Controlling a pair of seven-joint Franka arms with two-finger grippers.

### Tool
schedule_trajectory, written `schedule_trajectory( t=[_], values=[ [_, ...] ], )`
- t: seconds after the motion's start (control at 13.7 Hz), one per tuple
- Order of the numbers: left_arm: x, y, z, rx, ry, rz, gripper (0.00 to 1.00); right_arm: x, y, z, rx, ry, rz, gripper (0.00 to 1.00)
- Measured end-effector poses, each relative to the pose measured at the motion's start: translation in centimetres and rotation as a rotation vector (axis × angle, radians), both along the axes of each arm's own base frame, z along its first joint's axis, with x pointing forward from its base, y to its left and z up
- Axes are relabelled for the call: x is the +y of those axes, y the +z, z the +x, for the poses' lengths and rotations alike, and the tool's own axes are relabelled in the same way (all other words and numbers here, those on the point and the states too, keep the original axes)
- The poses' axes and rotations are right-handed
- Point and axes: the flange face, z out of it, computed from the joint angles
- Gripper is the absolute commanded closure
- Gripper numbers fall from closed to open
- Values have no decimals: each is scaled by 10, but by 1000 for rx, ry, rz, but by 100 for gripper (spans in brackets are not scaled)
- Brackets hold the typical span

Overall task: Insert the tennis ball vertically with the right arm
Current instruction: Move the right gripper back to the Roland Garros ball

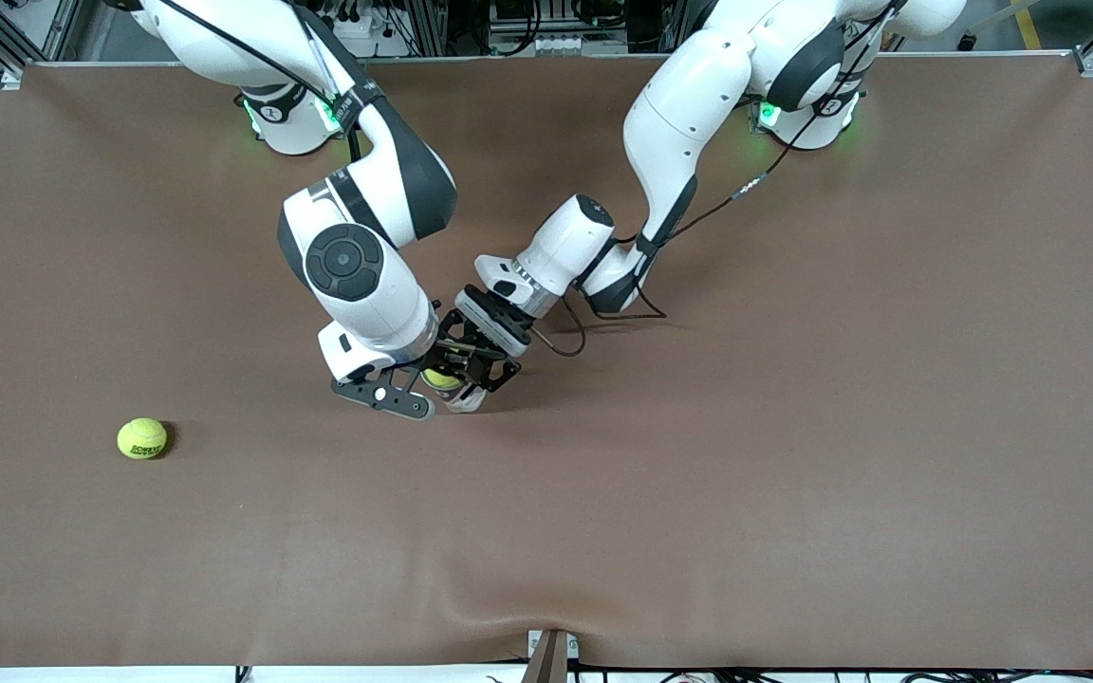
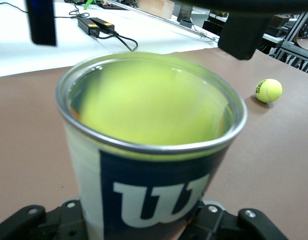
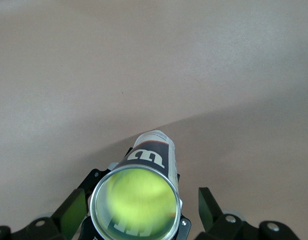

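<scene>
A clear Wilson tennis ball can (image 1: 464, 398) stands upright near the table's middle with its top open. A yellow tennis ball (image 1: 440, 379) sits inside it, just below the metal rim (image 3: 96, 186). My left gripper (image 1: 482, 365) is shut on the can's lower body (image 2: 144, 200). My right gripper (image 3: 139, 210) is open and empty right above the can's mouth, one finger (image 3: 70, 215) on each side of the rim. The ball also shows inside the can in the left wrist view (image 2: 149, 102) and the right wrist view (image 3: 139, 202).
A second tennis ball (image 1: 141, 438) lies loose on the brown table mat (image 1: 698, 474), toward the right arm's end and nearer the front camera than the can. It also shows in the left wrist view (image 2: 268, 90). The two arms' hands crowd together over the can.
</scene>
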Motion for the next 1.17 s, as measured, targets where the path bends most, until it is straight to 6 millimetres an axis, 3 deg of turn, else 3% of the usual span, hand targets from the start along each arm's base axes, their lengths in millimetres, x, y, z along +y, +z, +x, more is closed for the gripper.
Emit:
schedule_trajectory(
  t=[0.29, 0.44, 0.59, 0.81, 0.95, 1.17],
  values=[
    [0, -3, -1, 2, -1, 3, 18, -10, 12, 7, -7, -14, 2, 0],
    [1, -7, -1, 5, 0, 8, 16, -45, 35, 15, 20, 15, -17, 0],
    [3, -14, 0, 9, 2, 16, 15, -107, 63, 28, 52, 83, -31, 0],
    [4, -23, -1, 17, 2, 25, 13, -225, 88, 49, 66, 188, -33, 0],
    [4, -26, -2, 22, 1, 30, 13, -296, 87, 58, 71, 241, -59, 0],
    [5, -30, -3, 25, 0, 34, 13, -357, 74, 64, 55, 299, -105, 0]
  ],
)
